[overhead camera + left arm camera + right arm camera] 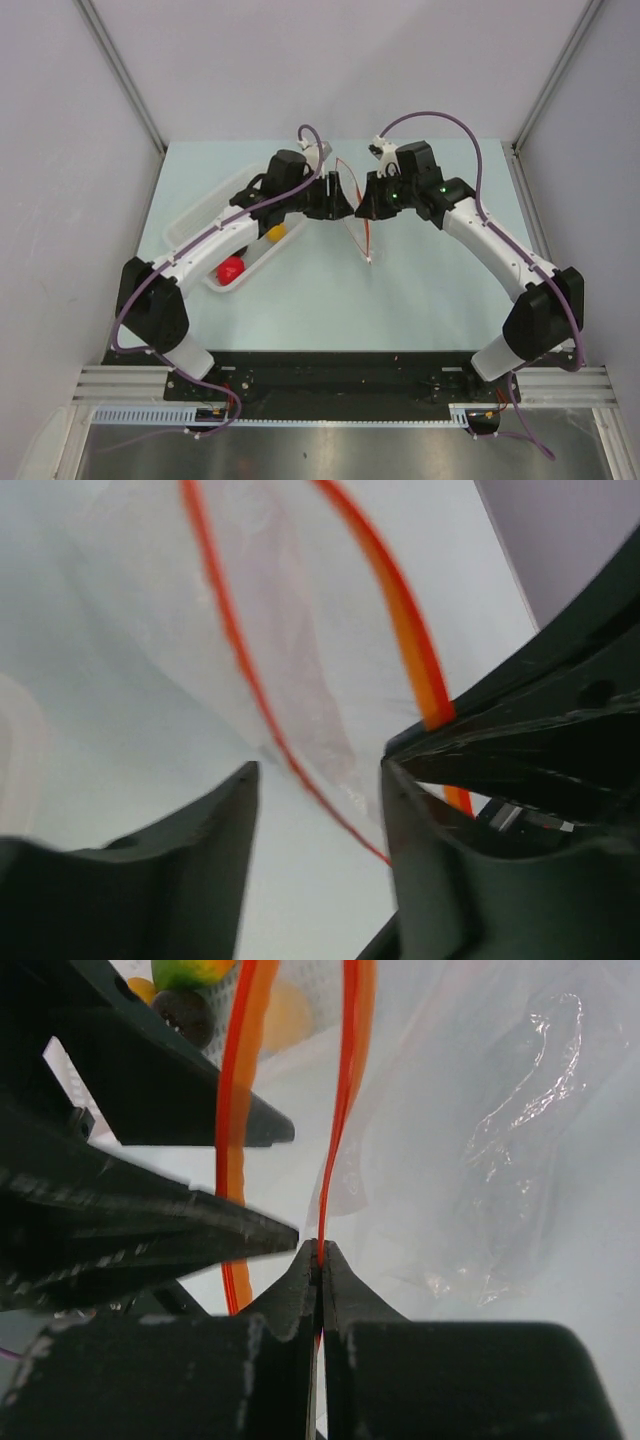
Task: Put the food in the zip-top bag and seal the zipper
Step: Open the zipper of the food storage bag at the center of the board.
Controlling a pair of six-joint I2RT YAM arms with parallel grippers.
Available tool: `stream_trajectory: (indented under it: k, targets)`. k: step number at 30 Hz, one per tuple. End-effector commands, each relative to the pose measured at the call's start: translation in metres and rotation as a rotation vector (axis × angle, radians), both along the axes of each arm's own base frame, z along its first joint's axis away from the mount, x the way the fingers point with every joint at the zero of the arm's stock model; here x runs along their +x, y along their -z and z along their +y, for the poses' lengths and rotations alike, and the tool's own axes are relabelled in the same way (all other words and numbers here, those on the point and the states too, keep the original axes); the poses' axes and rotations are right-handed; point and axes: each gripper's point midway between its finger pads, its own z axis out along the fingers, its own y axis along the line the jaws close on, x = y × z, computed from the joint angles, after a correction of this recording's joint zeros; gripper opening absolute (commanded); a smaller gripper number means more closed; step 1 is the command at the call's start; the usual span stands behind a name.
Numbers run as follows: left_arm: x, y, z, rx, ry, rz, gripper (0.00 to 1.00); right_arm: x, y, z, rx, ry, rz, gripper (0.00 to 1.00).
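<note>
The clear zip-top bag (pixel 352 205) is held up at mid table, its red-orange zipper (pixel 366 235) parted into two strips. My right gripper (pixel 366 206) is shut on one zipper strip (pixel 345 1110), its tips (pixel 320 1250) pinching it. My left gripper (pixel 336 200) is open, its tips (pixel 318 770) straddling the other strip (pixel 240 660), not closed on it. The right gripper's dark jaws (pixel 520 730) show beside it. Food lies in the white basket: a red piece (pixel 232 268) and a yellow piece (pixel 275 232). More food (pixel 185 1005) shows through the bag.
The white perforated basket (pixel 195 225) lies along the left side of the table under the left arm. Grey walls enclose the table on three sides. Bare pale table (pixel 420 290) lies in front of the bag.
</note>
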Motion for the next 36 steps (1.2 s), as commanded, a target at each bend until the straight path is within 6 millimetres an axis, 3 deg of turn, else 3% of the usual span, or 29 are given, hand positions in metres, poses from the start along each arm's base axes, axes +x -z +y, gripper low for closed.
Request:
stream_trajectory:
  k: [1,6,9,10,12,16,18,22,25,30,34,36]
  targets:
    - [0.01,0.02,0.03,0.04,-0.072,0.044,0.45,0.009,-0.03,-0.014,0.047,0.038,-0.071,0.0]
    - [0.001,0.049,0.065,0.096,-0.078,0.128,0.08,0.014,-0.017,-0.053,0.027,0.118,-0.046,0.0]
    - [0.0,0.058,0.089,0.154,-0.081,0.158,0.0,0.012,-0.01,-0.074,0.016,0.152,-0.018,0.0]
    - [0.004,0.054,0.093,0.184,-0.049,0.127,0.0,0.011,-0.007,-0.082,0.013,0.164,0.002,0.0]
    - [-0.01,0.056,0.101,0.247,0.007,0.16,0.0,0.003,-0.005,-0.085,0.023,0.15,0.022,0.0]
    - [-0.026,0.027,0.113,0.31,0.083,0.068,0.0,-0.016,-0.004,-0.082,0.089,0.073,0.09,0.0]
    - [-0.033,0.025,0.122,0.35,0.08,0.074,0.0,-0.026,0.009,-0.074,0.117,0.04,0.142,0.0]
    - [-0.046,0.016,0.122,0.359,0.141,0.113,0.0,-0.019,0.036,-0.061,0.143,0.048,0.185,0.0]
    - [-0.043,0.03,0.122,0.397,0.154,0.121,0.0,-0.011,0.054,-0.052,0.115,0.042,0.219,0.0]
    - [-0.019,0.067,0.122,0.431,0.121,0.173,0.01,0.002,0.069,-0.047,0.085,0.055,0.248,0.0]
    - [-0.005,0.055,0.118,0.376,0.092,0.121,0.17,0.01,0.07,-0.043,0.087,0.058,0.252,0.0]
    - [-0.004,0.043,0.115,0.346,0.108,0.08,0.4,0.012,0.071,-0.04,0.093,0.054,0.259,0.0]
